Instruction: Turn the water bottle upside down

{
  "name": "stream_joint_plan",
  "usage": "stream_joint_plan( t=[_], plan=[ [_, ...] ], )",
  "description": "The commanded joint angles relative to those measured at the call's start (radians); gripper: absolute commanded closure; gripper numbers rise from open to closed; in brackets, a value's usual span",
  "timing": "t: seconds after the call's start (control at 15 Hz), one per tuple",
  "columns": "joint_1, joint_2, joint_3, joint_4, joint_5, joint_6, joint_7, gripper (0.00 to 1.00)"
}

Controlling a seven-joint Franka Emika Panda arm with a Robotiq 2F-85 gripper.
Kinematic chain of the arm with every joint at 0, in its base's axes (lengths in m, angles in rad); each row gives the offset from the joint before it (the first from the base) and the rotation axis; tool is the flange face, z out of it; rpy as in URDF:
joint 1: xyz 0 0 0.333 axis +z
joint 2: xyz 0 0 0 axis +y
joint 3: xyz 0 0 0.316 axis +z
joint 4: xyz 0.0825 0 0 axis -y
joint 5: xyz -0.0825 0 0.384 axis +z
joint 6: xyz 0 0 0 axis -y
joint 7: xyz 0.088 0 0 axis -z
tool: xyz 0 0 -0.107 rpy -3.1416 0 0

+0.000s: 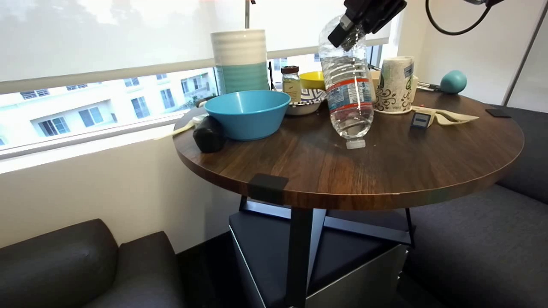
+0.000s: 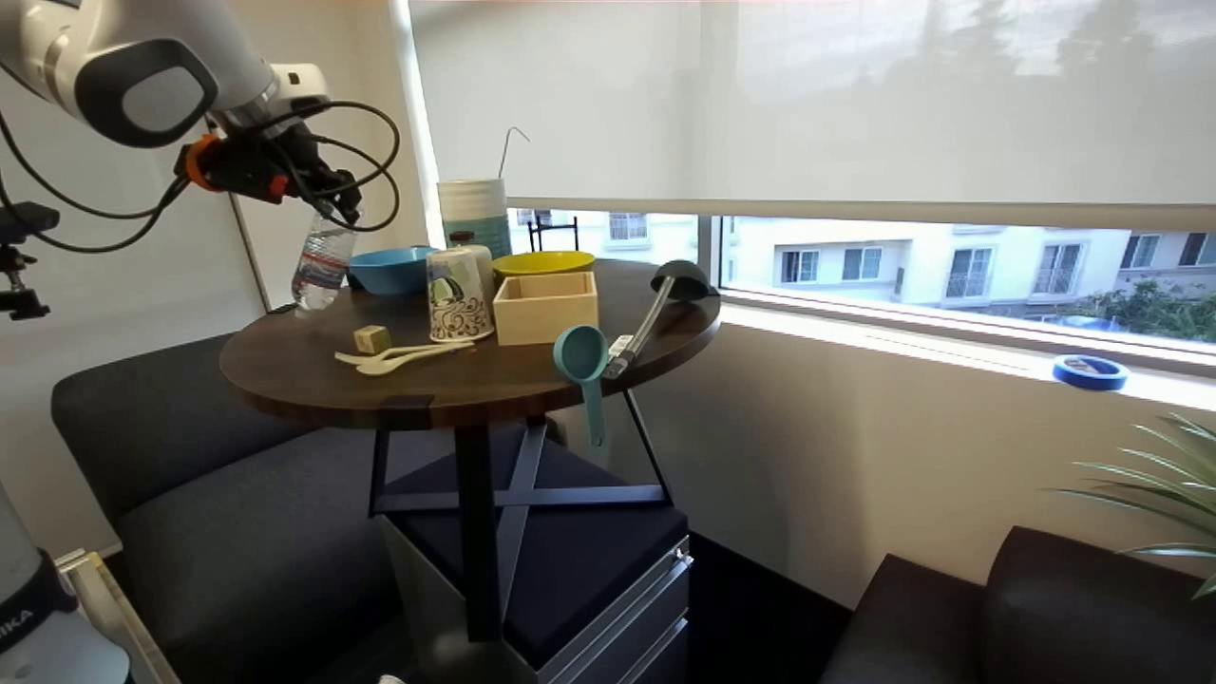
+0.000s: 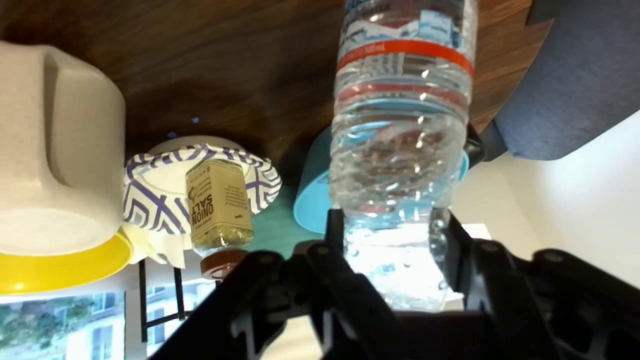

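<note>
The water bottle (image 1: 347, 100) is clear and ribbed, with a red-white-blue label band. It hangs cap-down over the round table (image 1: 325, 171), leaning a little. Its white cap (image 1: 355, 144) points down close to the tabletop; I cannot tell whether it touches. The bottle also shows in an exterior view (image 2: 323, 261). My gripper (image 1: 346, 37) is shut on the base end of the bottle, above the label. In the wrist view the two fingers (image 3: 387, 220) press the bottle (image 3: 400, 135) from both sides, and the cap end is out of view.
A blue bowl (image 1: 250, 115) stands beside the bottle. A paper cup (image 1: 391, 87), pale plastic cutlery (image 1: 456, 116) and a small wooden block (image 2: 372, 339) are on the other side. Behind are an onion salt jar (image 3: 220, 205), a yellow bowl (image 2: 543, 264), a wooden box (image 2: 546, 313) and a tall crock (image 1: 239, 64).
</note>
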Motion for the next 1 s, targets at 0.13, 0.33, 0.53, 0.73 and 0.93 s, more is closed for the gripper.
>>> stream_joint_plan(
  t=[0.13,0.33,0.53,0.73,0.93],
  plan=[
    [0.021,0.003,-0.028,-0.012,-0.04,0.008,0.024,0.54],
    [0.022,0.003,-0.028,-0.012,-0.04,0.008,0.025,0.79],
    [0.075,-0.014,-0.076,-0.024,-0.04,0.022,-0.061,0.79],
    [0.112,-0.022,-0.111,-0.034,-0.066,0.045,-0.141,0.79],
    [0.161,-0.033,-0.148,-0.049,-0.079,0.097,-0.211,0.79]
  ],
)
